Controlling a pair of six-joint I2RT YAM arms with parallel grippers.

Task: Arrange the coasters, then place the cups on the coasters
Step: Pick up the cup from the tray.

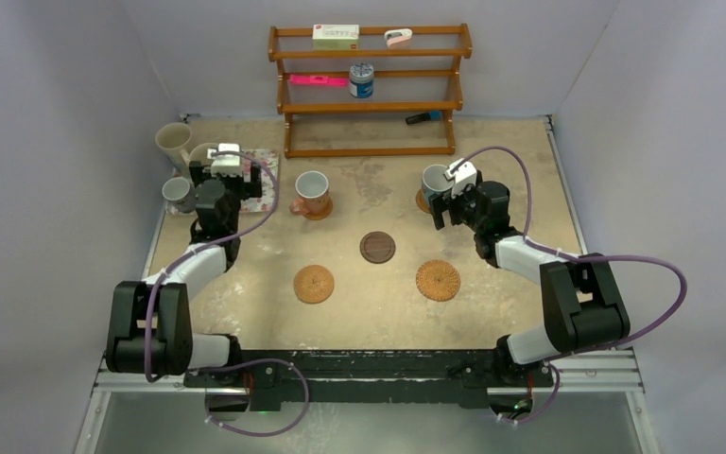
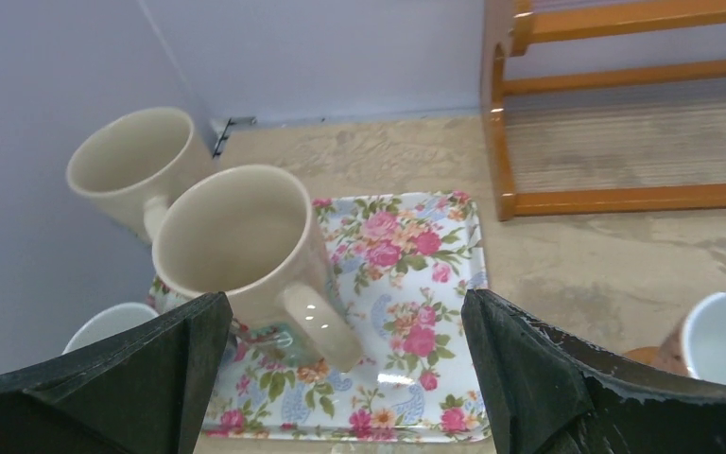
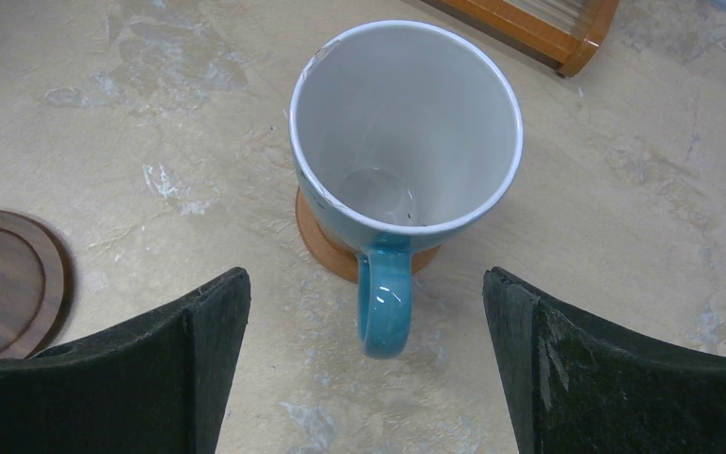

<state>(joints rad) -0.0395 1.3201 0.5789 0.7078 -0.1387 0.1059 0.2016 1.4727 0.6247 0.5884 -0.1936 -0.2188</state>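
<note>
A light blue cup stands on an orange coaster, its handle toward my right gripper. That gripper is open just short of the handle, touching nothing. My left gripper hangs open over a cream cup on the floral tray. A second cream cup and a small grey-white cup stand beside it. An orange-brown cup sits on a coaster. A dark wood coaster and two woven coasters lie bare.
A wooden rack stands at the back with a tin can, a box and small items. Grey walls close in the table on three sides. The left wall lies close to the cups by the tray.
</note>
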